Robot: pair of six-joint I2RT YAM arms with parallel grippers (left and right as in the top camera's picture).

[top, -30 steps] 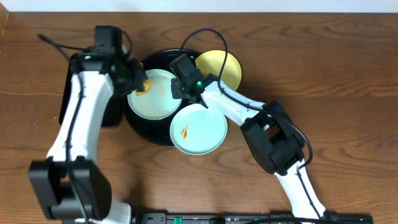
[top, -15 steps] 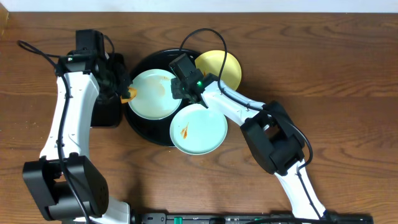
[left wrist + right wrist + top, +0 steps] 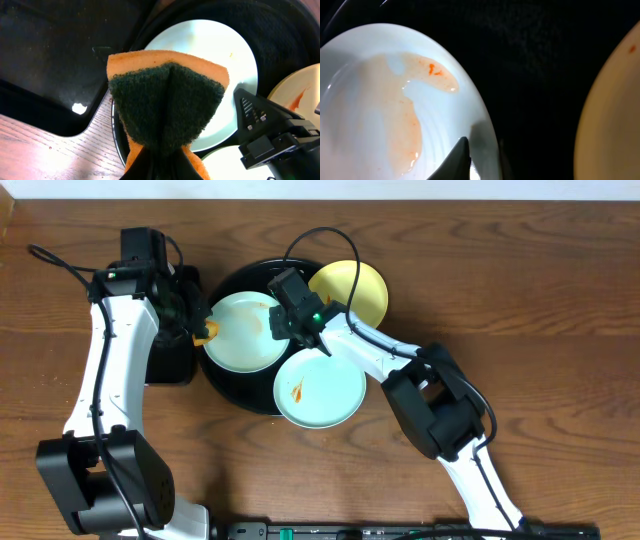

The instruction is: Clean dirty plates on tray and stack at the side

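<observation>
Withdrawn left fingers (image 3: 150,167) clamp the sponge (image 3: 165,105); right fingers (image 3: 460,160) seemingly pinch the smeared plate (image 3: 380,100)'s rim.

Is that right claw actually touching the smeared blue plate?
Touching. The right wrist view shows the right gripper straddling the plate at its rim, one finger lying on it.

**Left wrist view:** my left gripper (image 3: 161,169) is cut off at 6 o'clock, its fingers buried behind the folded sponge (image 3: 167,100).

**Right wrist view:** of my right gripper (image 3: 480,161) I see one dark fingertip (image 3: 462,152) at 6 o'clock. The other finger is not clear, so I cannot tell its grip. The yellow plate (image 3: 615,115) runs off at 3 o'clock.

**Overhead:** my left arm (image 3: 105,380) hides the 9 o'clock side of the rectangular tray (image 3: 175,362).
</observation>
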